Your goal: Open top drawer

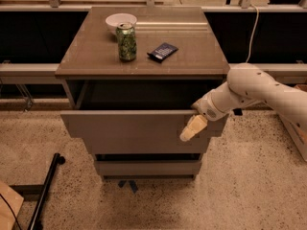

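top drawer standing open | gripper over right end of its front, grip state: cannot tell | can, bowl, dark flat item on cabinet top

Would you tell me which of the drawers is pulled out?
The top drawer: its wide front stands well forward of the two lower drawers, showing a dark gap behind. The end effector hangs before its right end.

Speckled beige floor surrounds a brown-topped cabinet, with dark panels and a pale rail at the far side, a black pole near left, and the gripper at the cabinet's front right.
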{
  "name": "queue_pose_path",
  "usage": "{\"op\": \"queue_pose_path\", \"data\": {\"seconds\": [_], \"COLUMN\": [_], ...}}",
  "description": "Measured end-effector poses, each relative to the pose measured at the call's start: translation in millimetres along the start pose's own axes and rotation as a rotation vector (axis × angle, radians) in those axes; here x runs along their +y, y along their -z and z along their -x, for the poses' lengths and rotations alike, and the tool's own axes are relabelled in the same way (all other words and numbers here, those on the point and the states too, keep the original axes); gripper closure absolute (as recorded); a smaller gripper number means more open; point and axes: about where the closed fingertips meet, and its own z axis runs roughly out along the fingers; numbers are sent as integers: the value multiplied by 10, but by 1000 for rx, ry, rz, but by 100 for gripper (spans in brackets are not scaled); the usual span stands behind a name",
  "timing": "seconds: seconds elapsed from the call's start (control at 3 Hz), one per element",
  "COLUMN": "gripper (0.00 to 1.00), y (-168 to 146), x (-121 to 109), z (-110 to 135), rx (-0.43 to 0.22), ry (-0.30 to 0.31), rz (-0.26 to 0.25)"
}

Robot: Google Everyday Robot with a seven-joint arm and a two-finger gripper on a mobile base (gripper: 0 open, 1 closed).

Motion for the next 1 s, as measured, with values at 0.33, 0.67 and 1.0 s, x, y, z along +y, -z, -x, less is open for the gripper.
{"op": "queue_pose_path", "data": {"seconds": [0.33, 0.67, 1.0], "gripper": [0, 0, 2], "y": [-51, -221, -522], "x": [153, 147, 29], "z": [256, 367, 151], "rx": [33, 64, 78], "ry": [133, 209, 178], "rz": [41, 102, 194]}}
